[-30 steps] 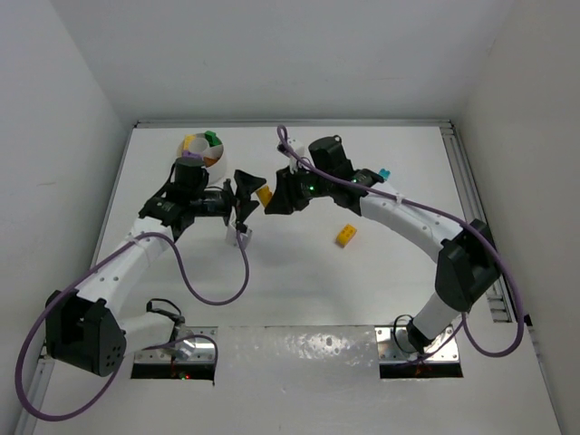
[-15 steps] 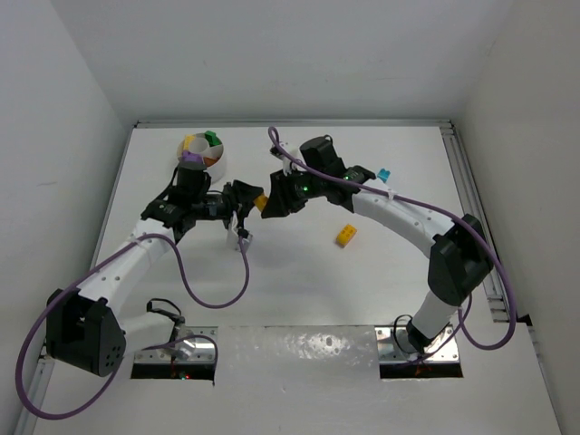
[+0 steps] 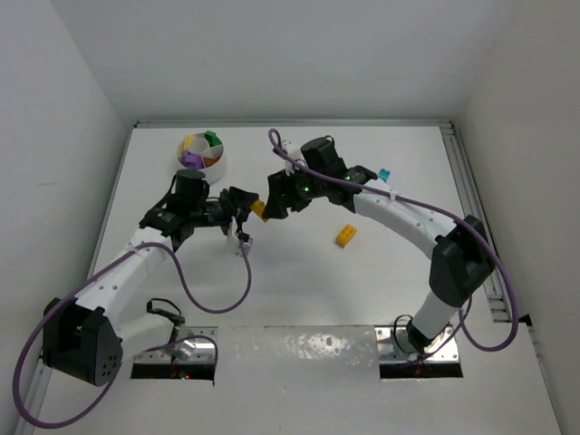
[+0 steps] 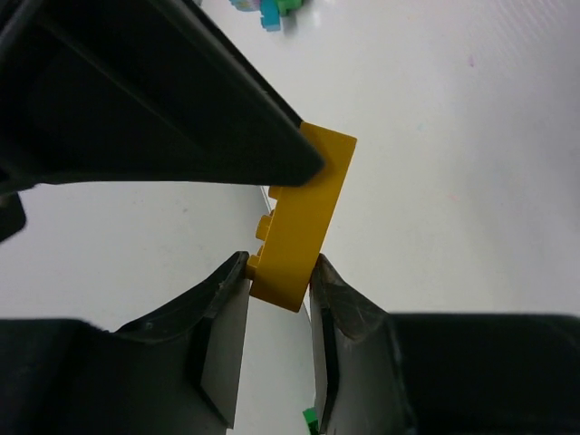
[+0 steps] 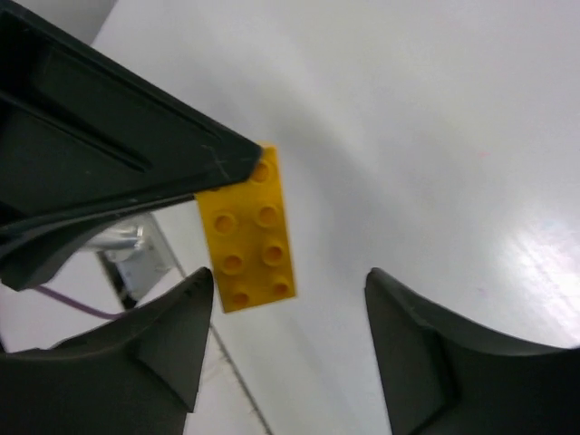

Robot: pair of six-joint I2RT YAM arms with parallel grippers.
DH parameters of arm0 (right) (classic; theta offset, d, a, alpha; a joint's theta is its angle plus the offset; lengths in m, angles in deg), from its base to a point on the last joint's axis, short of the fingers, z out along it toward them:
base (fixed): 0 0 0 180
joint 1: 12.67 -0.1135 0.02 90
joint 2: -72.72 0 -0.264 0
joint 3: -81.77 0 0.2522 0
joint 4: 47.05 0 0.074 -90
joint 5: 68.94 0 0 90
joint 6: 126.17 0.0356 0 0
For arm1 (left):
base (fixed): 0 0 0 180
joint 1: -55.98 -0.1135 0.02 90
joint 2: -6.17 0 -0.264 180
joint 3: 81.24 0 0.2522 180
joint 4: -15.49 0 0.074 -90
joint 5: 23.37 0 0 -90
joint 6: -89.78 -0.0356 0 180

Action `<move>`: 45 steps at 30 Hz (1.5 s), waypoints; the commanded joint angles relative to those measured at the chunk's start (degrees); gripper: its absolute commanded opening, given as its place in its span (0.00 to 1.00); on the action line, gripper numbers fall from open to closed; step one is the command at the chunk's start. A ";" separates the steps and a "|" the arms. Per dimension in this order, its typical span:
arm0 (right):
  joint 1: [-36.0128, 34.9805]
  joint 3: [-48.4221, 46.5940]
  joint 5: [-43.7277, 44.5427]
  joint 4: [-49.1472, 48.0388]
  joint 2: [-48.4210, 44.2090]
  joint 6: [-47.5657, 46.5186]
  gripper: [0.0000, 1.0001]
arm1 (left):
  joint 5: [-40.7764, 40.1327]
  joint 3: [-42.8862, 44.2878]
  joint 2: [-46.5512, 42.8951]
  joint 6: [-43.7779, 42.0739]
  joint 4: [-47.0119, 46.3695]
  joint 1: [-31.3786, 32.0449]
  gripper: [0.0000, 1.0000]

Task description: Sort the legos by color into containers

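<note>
Left gripper (image 4: 281, 272) pinches yellow lego (image 4: 308, 208) above white surface (image 3: 299, 281); right gripper (image 5: 290, 276) spread, straddling lego's other end.

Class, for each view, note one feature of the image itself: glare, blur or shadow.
Top external: speckled glare on the metal strip at the near edge. Left wrist: the yellow brick is sharp, the teal and green bricks beyond are blurred. Right wrist: a bright sheen on the table.

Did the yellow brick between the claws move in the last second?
Yes. The yellow brick shifted slightly downward in the top view, away from the white bowl.
</note>
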State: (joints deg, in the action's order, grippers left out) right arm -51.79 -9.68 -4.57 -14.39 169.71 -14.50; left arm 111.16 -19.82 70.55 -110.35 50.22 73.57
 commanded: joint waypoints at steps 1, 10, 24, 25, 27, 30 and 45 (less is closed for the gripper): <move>0.97 -0.35 4.18 -1.76 -3.39 -0.75 0.69 | -0.15 1.38 -1.01 2.02 2.75 0.17 0.00; 3.34 -2.29 7.86 -1.23 -6.45 0.99 0.92 | -6.71 2.70 1.44 11.84 5.49 0.17 0.00; 7.74 10.27 31.60 -4.04 -21.75 2.50 0.92 | -16.14 27.73 23.22 83.10 2.67 -9.75 0.00; 7.74 10.89 31.78 -4.13 -22.02 2.59 0.92 | -16.06 29.23 24.47 86.54 2.58 -11.33 0.00; 7.82 12.20 31.78 -4.39 -22.63 2.94 0.92 | -15.97 34.06 26.66 94.17 2.23 -15.88 0.00; 7.82 13.00 31.43 -4.48 -22.72 2.85 0.91 | -19.73 40.13 30.01 96.76 1.62 -20.89 0.00; 7.91 8.61 28.97 -0.53 -16.05 4.69 0.90 | -24.15 52.44 49.60 95.36 -3.65 -32.61 0.00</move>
State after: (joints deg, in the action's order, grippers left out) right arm -43.92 2.41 25.02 -15.64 152.93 -11.05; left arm 86.75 31.94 118.31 -15.34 51.05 40.19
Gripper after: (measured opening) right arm 0.905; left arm 0.266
